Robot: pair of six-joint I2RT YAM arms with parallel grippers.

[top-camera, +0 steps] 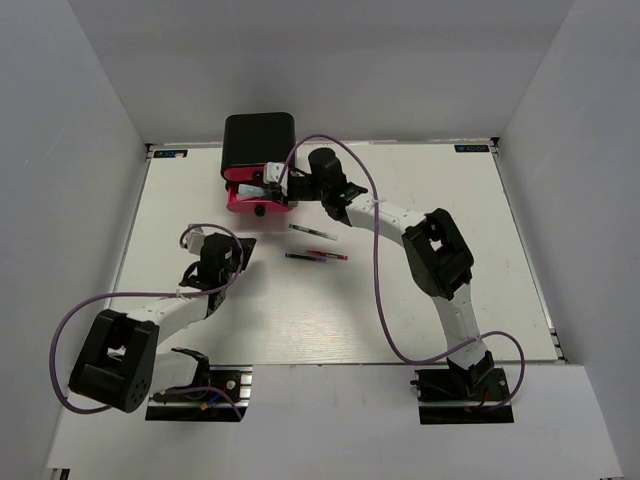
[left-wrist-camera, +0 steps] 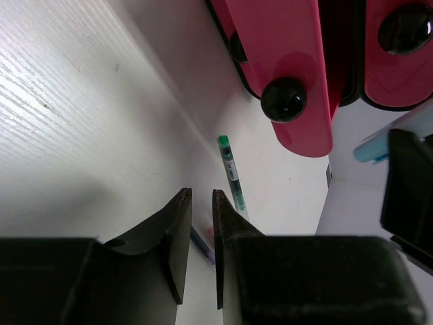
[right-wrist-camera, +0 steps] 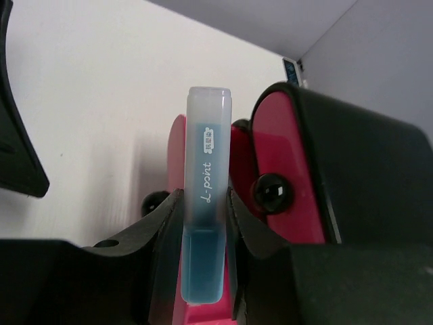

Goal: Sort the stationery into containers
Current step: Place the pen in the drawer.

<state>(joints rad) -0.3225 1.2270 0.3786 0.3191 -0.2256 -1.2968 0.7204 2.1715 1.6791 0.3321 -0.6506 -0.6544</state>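
A glossy black cabinet (top-camera: 258, 138) stands at the back of the table with its middle pink drawer (top-camera: 255, 203) pulled out. My right gripper (top-camera: 275, 181) is shut on a blue stubby marker (right-wrist-camera: 206, 223) and holds it over that open drawer (right-wrist-camera: 177, 135). My left gripper (top-camera: 236, 250) is empty, its jaws almost together (left-wrist-camera: 201, 194), low over the table in front of the cabinet. A green pen (top-camera: 312, 232), a red pen (top-camera: 328, 254) and a blue pen (top-camera: 299, 257) lie on the table. The green pen (left-wrist-camera: 230, 172) lies just beyond my left fingertips.
The pulled-out drawer's black knob (left-wrist-camera: 284, 99) and an upper drawer's knob (left-wrist-camera: 406, 30) show in the left wrist view. White walls enclose the table on three sides. The right arm (top-camera: 430, 250) reaches across the middle right of the table.
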